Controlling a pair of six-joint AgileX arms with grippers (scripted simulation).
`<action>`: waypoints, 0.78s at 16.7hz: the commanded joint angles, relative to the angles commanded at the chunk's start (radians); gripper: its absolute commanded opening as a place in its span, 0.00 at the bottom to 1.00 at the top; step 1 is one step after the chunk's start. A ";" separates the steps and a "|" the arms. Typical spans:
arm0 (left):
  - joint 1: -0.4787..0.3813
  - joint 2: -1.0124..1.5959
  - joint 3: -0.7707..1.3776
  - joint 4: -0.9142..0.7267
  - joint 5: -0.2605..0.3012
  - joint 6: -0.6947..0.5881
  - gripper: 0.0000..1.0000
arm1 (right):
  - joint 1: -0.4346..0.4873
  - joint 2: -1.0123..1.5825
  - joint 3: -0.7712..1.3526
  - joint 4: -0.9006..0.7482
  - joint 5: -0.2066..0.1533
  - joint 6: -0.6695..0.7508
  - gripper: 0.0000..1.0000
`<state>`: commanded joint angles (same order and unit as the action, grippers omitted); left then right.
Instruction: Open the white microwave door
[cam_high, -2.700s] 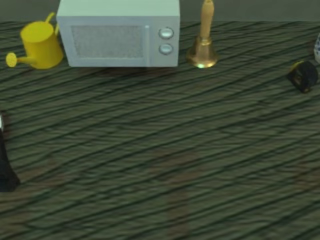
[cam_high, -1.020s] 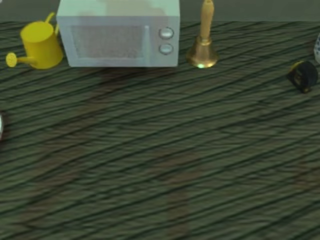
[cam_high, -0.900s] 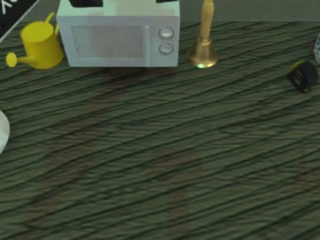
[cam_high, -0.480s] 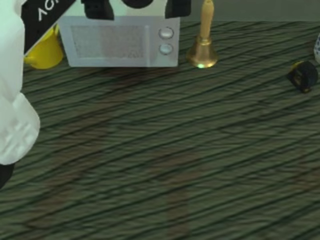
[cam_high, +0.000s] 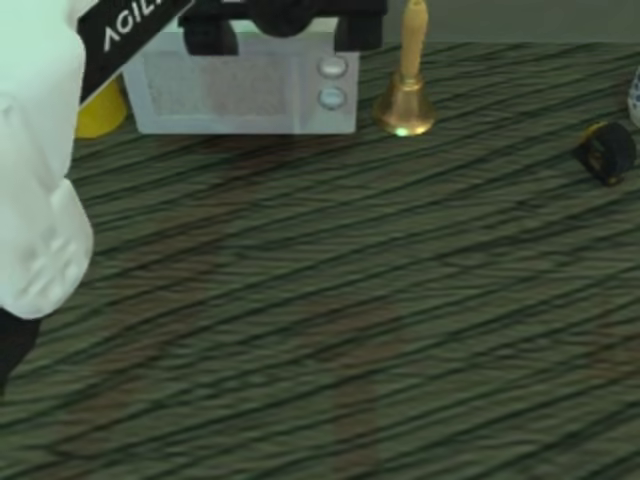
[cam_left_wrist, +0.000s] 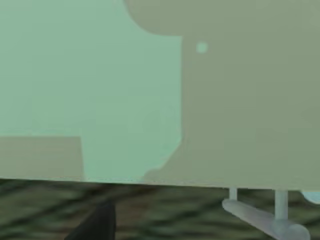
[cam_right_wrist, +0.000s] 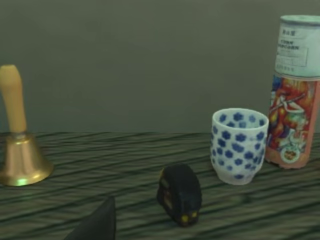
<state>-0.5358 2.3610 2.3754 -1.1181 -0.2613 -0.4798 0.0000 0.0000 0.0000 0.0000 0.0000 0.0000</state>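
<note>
Because the white microwave door stands shut at the table's eleven o'clock, we hang our left gripper above the oven's top, fingers spread wide and empty, likely lining up on the door's handle. Our right arm sits parked out of frame.

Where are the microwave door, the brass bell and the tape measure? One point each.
white microwave door (cam_high: 215, 85), top view, on the grey mesh window.
brass bell (cam_high: 404, 105), top view, on the flared brass body below the wooden handle.
tape measure (cam_right_wrist: 180, 194), right wrist view, on the black casing's side.
</note>
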 joint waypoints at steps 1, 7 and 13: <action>0.006 0.015 -0.015 0.032 0.003 0.006 1.00 | 0.000 0.000 0.000 0.000 0.000 0.000 1.00; 0.016 0.040 -0.037 0.080 0.008 0.015 1.00 | 0.000 0.000 0.000 0.000 0.000 0.000 1.00; 0.016 0.040 -0.037 0.080 0.008 0.015 0.55 | 0.000 0.000 0.000 0.000 0.000 0.000 1.00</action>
<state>-0.5200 2.4010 2.3380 -1.0379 -0.2536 -0.4648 0.0000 0.0000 0.0000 0.0000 0.0000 0.0000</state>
